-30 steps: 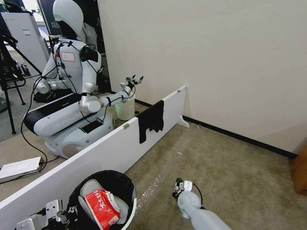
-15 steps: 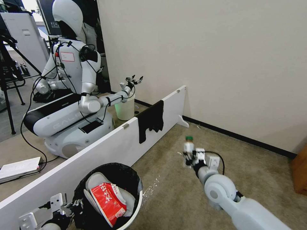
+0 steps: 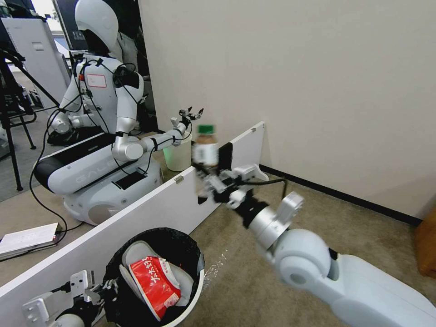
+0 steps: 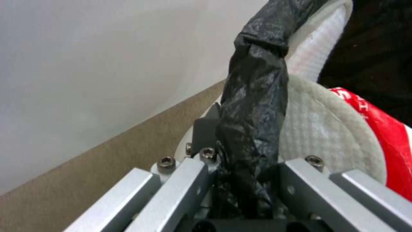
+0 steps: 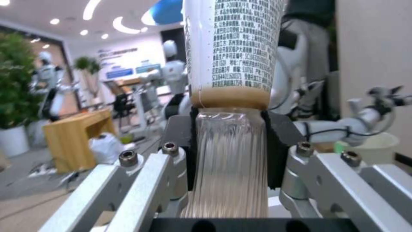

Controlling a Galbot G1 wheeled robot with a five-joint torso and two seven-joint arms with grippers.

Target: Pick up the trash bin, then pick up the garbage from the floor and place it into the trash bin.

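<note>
The trash bin [image 3: 198,285], white with a black bag liner, is at the lower left of the head view. A white slipper [image 3: 135,255] and a red snack packet [image 3: 153,285] lie inside it. My left gripper [image 3: 99,291] is shut on its near rim; in the left wrist view the gripper [image 4: 245,182] clamps the bag-covered edge [image 4: 253,106]. My right gripper [image 3: 214,182] is raised in front of the white board, shut on a green-capped bottle [image 3: 205,149] held upright. The right wrist view shows the gripper [image 5: 229,151] squeezing the bottle [image 5: 231,64] at its clear lower part.
A long white board [image 3: 145,215] runs diagonally across the carpet, with a black cloth [image 3: 225,156] draped over it. Behind it sit another robot [image 3: 104,136] and a pale bucket [image 3: 178,158]. The wall is close on the right. Shiny scraps [image 3: 215,269] lie on the floor.
My right arm has lifted the bottle from near the floor up and leftward to board height. The bin in my left gripper has shifted slightly right.
</note>
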